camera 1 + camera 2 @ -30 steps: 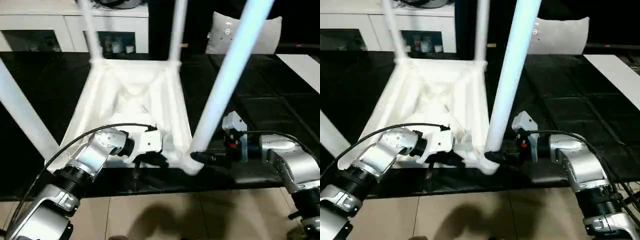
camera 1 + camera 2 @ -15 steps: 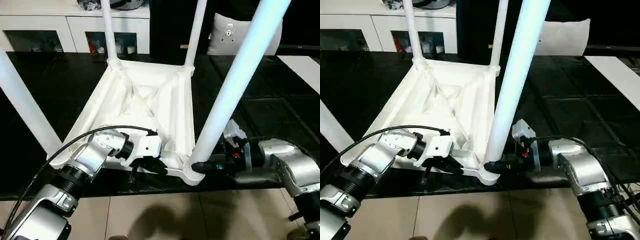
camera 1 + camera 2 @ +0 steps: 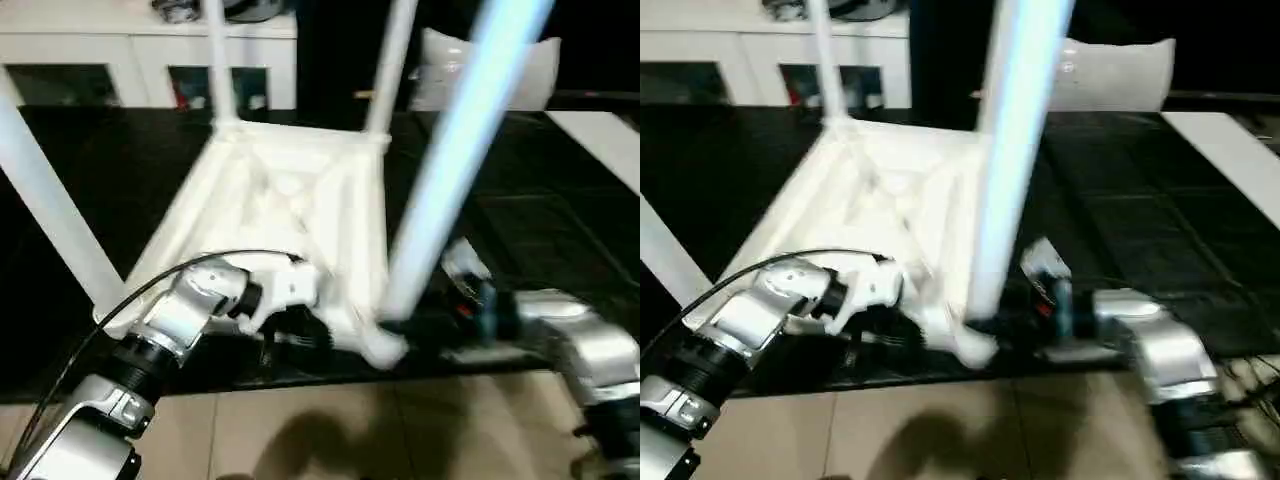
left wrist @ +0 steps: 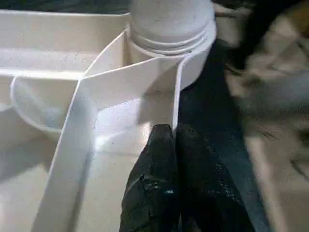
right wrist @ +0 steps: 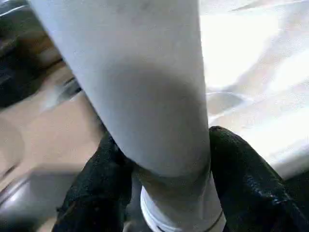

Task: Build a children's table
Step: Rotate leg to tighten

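Nearest the camera, left tool (image 4: 173, 145) clenched, fingers pressed together, tips against the thin rim wall of the upturned tabletop (image 3: 290, 200) beside its near right corner socket (image 4: 169, 43). Right tool (image 5: 161, 193) grasping the near right leg (image 3: 450, 170) low down, one black finger (image 5: 241, 179) on each side of the shaft just above the socket. Tabletop lay ribbed side up on the black surface (image 3: 120, 160), near its front edge; near left leg (image 3: 50, 210) and two far legs (image 3: 222, 60) stood in their sockets. Beyond, white cabinet (image 3: 130, 60) with glass doors
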